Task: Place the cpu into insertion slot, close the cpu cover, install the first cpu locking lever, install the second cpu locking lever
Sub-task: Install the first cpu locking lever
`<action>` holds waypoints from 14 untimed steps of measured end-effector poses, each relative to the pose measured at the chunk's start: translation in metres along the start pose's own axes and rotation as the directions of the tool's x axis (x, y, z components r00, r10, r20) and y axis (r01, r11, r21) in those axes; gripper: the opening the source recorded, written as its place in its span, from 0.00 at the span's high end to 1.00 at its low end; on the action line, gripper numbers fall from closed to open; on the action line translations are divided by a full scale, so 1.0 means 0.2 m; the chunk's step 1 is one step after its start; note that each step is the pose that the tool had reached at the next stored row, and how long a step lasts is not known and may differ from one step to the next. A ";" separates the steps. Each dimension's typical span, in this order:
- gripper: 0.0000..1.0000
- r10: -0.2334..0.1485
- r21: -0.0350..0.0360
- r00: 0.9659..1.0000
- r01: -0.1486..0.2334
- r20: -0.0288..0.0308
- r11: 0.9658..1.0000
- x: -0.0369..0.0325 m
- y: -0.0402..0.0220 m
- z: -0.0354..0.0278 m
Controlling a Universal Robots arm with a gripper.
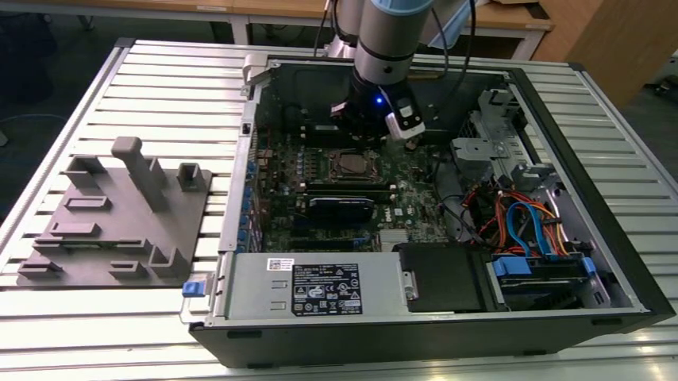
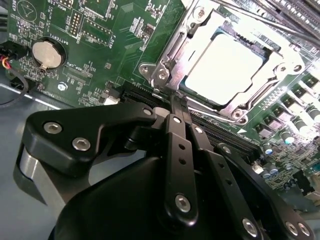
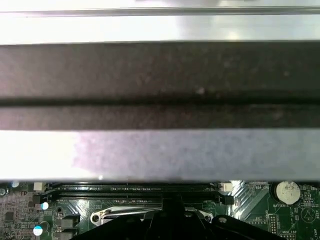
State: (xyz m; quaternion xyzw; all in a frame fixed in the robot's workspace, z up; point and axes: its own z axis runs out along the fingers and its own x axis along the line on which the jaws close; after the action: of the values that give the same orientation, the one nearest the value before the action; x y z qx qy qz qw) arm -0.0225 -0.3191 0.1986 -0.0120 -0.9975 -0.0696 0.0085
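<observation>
The cpu (image 2: 225,67) lies flat in the insertion slot (image 1: 344,164), its pale metal face bright under the light. The silver cpu cover (image 2: 172,52) is down around it, framing the chip through its window. A thin silver locking lever (image 2: 215,114) runs along the socket's near edge; it is also in the first wrist view (image 3: 130,214). My gripper (image 2: 176,100) has its black fingers pressed together, tips at the socket's corner by that lever. I cannot tell whether they touch it. In the exterior view the gripper (image 1: 360,136) hangs just behind the socket inside the open computer case.
A grey fixture plate (image 1: 117,222) with upright blocks lies at the exterior view's left. The power supply (image 1: 307,290) fills the case's front, with cables (image 1: 529,222) at the exterior view's right. Long black memory slots (image 2: 235,140) and a coin battery (image 2: 47,54) flank the socket.
</observation>
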 end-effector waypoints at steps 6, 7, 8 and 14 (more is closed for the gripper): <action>0.89 0.000 0.020 1.000 0.000 0.000 1.000 0.000 -0.003 0.014; 0.89 0.000 0.020 1.000 0.000 0.000 1.000 0.000 -0.003 0.014; 0.89 0.000 0.020 1.000 0.000 0.000 1.000 0.000 -0.003 0.014; 0.89 0.000 0.017 1.000 0.000 0.001 1.000 0.000 0.001 -0.008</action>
State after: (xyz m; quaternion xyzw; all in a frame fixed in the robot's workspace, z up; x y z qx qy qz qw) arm -0.0225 -0.3192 0.2002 -0.0121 -0.9980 -0.0613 0.0084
